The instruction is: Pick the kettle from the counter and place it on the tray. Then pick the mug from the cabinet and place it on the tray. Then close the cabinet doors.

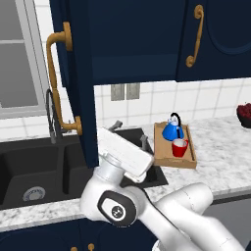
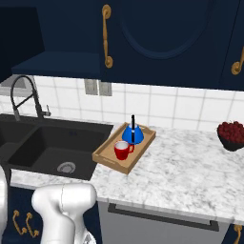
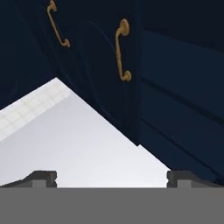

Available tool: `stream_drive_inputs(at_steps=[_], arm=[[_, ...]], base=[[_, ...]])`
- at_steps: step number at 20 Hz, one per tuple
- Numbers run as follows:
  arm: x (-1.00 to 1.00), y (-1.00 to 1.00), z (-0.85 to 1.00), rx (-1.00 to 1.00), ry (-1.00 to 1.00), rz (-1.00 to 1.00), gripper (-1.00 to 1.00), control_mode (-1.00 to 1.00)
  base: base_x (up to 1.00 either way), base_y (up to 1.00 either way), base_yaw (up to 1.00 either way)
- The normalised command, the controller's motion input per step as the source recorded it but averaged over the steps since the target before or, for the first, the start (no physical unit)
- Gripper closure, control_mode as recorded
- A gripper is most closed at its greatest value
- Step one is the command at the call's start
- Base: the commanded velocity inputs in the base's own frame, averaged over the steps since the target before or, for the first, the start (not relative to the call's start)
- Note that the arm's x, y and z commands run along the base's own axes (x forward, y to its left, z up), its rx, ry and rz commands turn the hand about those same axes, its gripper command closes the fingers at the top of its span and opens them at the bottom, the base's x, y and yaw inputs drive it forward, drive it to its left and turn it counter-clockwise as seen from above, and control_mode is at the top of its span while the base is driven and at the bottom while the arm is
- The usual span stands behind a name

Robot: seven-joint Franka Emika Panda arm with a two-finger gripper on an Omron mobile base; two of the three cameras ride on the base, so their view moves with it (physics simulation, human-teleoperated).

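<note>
The blue kettle (image 1: 172,129) (image 2: 132,135) and the red mug (image 1: 180,147) (image 2: 122,150) both stand on the wooden tray (image 1: 192,158) (image 2: 106,157), which lies on the marble counter (image 1: 220,157) (image 2: 190,167) right of the sink. The wall cabinet (image 1: 132,44) (image 2: 57,64) is open. Its left door (image 1: 76,73) swings out toward me, while the right door (image 1: 215,34) (image 2: 162,33) is flat and closed. My gripper (image 3: 112,179) is open with nothing between its fingertips (image 3: 41,177). It points up at a navy door with a brass handle (image 3: 122,50). My hand (image 1: 122,152) hangs over the sink's front.
A black double sink (image 1: 34,166) (image 2: 52,147) with a dark faucet (image 1: 51,117) (image 2: 24,95) fills the left counter. A dark bowl of red fruit (image 1: 243,113) (image 2: 232,134) sits at the far right. The open door's brass handle (image 1: 59,83) hangs just above my hand.
</note>
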Motion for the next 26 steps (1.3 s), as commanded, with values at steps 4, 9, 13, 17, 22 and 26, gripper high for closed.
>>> stream_drive_inputs(at_steps=[4,9,13,17,22,26], arm=[[0.12,0.39,-0.23,0.00,0.11,0.18,-1.00,-1.00],[0.05,0.37,-0.20,0.00,0.02,0.17,-1.00,-1.00],[0.01,0.21,0.00,0.00,0.00,0.06,-1.00,-1.00],[0.00,0.22,0.10,0.00,0.00,0.00,-1.00,-1.00],[0.00,0.28,0.16,0.00,0.00,0.00,-1.00,-1.00],[0.00,0.37,0.06,0.00,0.00,0.00,-1.00,-1.00]], base=[[0.00,0.00,0.00],[0.00,0.00,0.00],[0.00,0.00,0.00],[0.00,0.00,0.00],[0.00,0.00,0.00],[0.00,0.00,0.00]])
